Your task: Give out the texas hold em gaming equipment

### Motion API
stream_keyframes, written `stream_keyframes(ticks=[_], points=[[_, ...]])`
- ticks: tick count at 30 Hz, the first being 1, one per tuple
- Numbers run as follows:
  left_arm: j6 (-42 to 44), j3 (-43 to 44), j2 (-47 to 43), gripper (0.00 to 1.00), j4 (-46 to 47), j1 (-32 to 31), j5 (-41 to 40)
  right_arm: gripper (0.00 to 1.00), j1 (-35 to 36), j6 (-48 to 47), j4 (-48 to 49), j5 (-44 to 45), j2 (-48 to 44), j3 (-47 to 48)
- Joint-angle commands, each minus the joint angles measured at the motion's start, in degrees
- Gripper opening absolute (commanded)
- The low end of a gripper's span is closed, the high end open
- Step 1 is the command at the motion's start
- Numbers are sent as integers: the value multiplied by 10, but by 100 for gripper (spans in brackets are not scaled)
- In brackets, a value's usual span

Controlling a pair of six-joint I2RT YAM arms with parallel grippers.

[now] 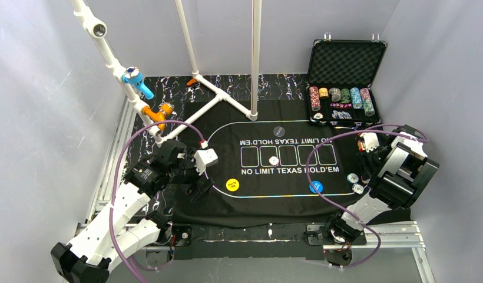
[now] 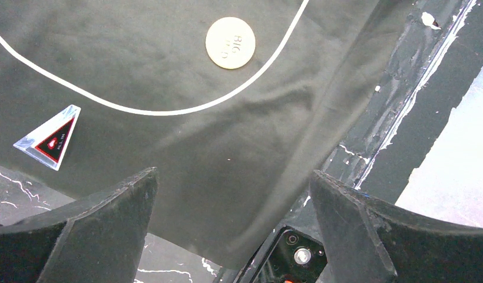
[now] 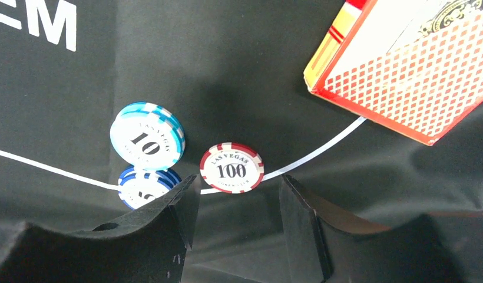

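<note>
here, lower left in the overhead view, the left gripper (image 2: 233,177) is held wide open, empty, near the yellow button disc (image 2: 230,42). lower right, the right gripper (image 3: 238,188) is half open, empty, at the red chip (image 3: 231,167); the pale blue chip (image 3: 147,143) beside it could be knocked if the jaws are closed off-centre.

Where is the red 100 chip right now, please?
In the right wrist view, the red 100 chip lies flat on the white line, just ahead of the right gripper, beside the pale-blue 10 chip.
</note>
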Motion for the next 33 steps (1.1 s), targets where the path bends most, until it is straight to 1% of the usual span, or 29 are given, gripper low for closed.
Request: stream_keyframes(ticks=[1,9,13,20,23,29,33], points=[[5,4,-3,99,-3,0,5,61,-2,-19,16,-7,17,-10],[6,4,1,99,-3,0,6,65,10,-14,36,-6,17,-33],[6,6,1,99,-3,0,5,62,19,-14,54,10,14,-55],[6,6,1,99,-3,0,4,63,21,-29,75,34,-8,-94],[6,7,3,99,-2,0,4,59,21,-31,78,35,-7,-105],[6,6,0,99,-2,0,4,47,20,-25,68,30,-1,-95],[6,5,0,99,-3,0,4,45,21,-23,44,20,-13,-67]])
